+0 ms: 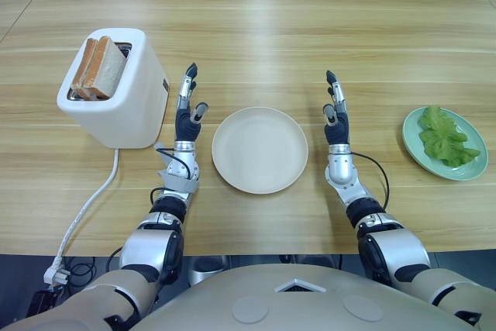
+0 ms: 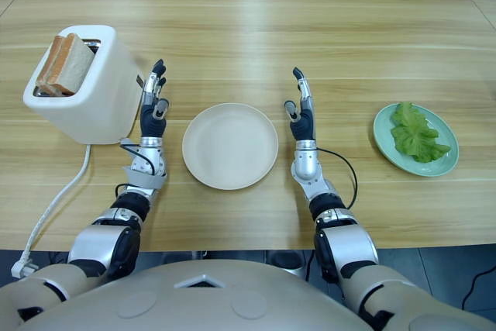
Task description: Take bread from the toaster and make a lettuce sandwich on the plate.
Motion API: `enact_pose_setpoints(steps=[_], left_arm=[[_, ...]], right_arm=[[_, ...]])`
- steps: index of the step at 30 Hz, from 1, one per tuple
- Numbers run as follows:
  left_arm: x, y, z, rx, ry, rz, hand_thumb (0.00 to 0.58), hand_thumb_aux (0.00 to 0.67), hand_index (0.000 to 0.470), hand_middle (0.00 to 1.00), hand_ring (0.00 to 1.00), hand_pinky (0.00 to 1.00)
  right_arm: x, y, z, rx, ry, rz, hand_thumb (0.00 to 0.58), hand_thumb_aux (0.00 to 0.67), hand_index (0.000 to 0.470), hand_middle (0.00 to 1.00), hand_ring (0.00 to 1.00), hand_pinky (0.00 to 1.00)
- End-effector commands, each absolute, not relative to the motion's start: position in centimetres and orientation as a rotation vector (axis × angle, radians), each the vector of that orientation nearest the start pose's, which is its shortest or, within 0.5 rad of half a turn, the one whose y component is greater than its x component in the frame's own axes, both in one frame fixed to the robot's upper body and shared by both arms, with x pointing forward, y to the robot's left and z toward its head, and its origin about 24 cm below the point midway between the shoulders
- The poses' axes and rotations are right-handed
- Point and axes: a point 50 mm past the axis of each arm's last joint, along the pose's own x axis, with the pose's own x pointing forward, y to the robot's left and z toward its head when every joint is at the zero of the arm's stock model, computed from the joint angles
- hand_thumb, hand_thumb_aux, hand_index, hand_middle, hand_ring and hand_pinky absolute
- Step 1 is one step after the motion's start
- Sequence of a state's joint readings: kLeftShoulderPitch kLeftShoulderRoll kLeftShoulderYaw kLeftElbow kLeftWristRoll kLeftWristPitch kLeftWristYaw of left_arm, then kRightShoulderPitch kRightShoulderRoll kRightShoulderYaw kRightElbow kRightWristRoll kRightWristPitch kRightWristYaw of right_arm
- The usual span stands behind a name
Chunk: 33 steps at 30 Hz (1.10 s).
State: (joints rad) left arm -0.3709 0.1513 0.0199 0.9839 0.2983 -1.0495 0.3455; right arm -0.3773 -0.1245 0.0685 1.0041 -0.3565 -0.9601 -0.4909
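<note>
Left hand (image 1: 186, 111) and right hand (image 1: 335, 114) are both raised on edge over the table, fingers straight and open, holding nothing. Between them sits the beige plate (image 1: 260, 149), bare. The left hand is just beside the white toaster (image 1: 128, 102), where two slices of bread (image 1: 99, 69) stand up out of the slots. Its cord (image 1: 87, 208) trails to the near edge. Lettuce (image 1: 446, 136) lies on a green plate (image 1: 413, 147) at right. A light wooden table (image 1: 310, 29) runs on beyond.
</note>
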Motion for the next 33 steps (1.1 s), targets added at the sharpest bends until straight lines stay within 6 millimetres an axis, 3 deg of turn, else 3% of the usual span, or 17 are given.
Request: enact_pose_setpoints(steps=[1,3,6,12,20,26,33], left_arm=[[26.5,18.1,7.7,0.671,-0.817,0.117,0.0,0.0,0.0,0.0,0.0,0.0],[24.4,21.1,11.1,0.928,-0.93,0.314,0.0,0.0,0.0,0.0,0.0,0.0],[21.8,25.6,13.6,1.147,-0.889,0.525,0.0,0.0,0.0,0.0,0.0,0.0],[20.4,32.6,14.0,1.383,-0.607,0.69,0.0,0.0,0.0,0.0,0.0,0.0],[22.7,36.8,11.9,1.459,-0.314,0.659,0.0,0.0,0.0,0.0,0.0,0.0],[24.9,37.8,10.4,1.447,-0.202,0.608,0.0,0.0,0.0,0.0,0.0,0.0],[25.2,38.5,9.4,1.429,-0.141,0.601,0.0,0.0,0.0,0.0,0.0,0.0]], right_arm=[[28.0,-15.0,1.2,-0.299,-0.402,-0.087,0.0,0.0,0.0,0.0,0.0,0.0],[28.1,-14.8,1.2,-0.307,-0.405,-0.078,0.0,0.0,0.0,0.0,0.0,0.0],[28.1,-14.8,1.3,-0.31,-0.411,-0.07,0.0,0.0,0.0,0.0,0.0,0.0],[28.1,-14.5,1.7,-0.319,-0.433,-0.052,0.0,0.0,0.0,0.0,0.0,0.0],[28.3,-14.2,1.8,-0.327,-0.44,-0.036,0.0,0.0,0.0,0.0,0.0,0.0],[28.5,-14.1,1.8,-0.329,-0.438,-0.03,0.0,0.0,0.0,0.0,0.0,0.0],[28.5,-14.1,1.9,-0.33,-0.44,-0.026,0.0,0.0,0.0,0.0,0.0,0.0]])
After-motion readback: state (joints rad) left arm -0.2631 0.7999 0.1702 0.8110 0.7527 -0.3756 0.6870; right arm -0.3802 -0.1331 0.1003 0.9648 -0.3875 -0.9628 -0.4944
